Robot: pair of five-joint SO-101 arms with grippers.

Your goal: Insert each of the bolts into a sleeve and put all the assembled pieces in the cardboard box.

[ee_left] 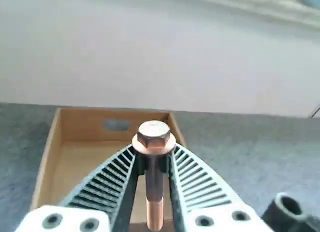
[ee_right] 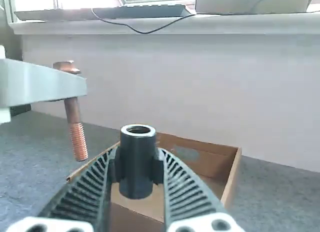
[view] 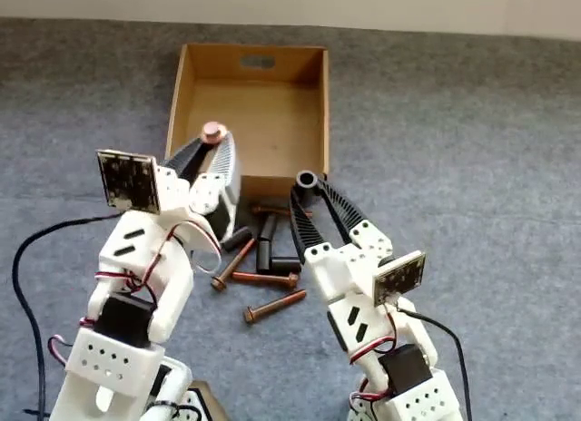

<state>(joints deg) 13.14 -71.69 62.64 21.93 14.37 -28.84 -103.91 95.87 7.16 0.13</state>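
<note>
My left gripper [view: 214, 141] is shut on a copper bolt [ee_left: 153, 164], held upright with its hex head [view: 212, 131] on top, above the near left part of the cardboard box [view: 186, 85]. My right gripper [view: 307, 187] is shut on a black sleeve [ee_right: 136, 159], upright with its open bore [view: 306, 179] facing up, just in front of the box's near wall. In the right wrist view the bolt [ee_right: 74, 127] hangs beside the sleeve, threads down, apart from it. The sleeve [ee_left: 284, 208] also shows in the left wrist view.
Loose copper bolts [view: 272, 306] and black sleeves [view: 265, 244] lie in a heap on the grey carpet [view: 472, 167] between the two arms, just before the box. A black cable [view: 27, 258] loops at the left.
</note>
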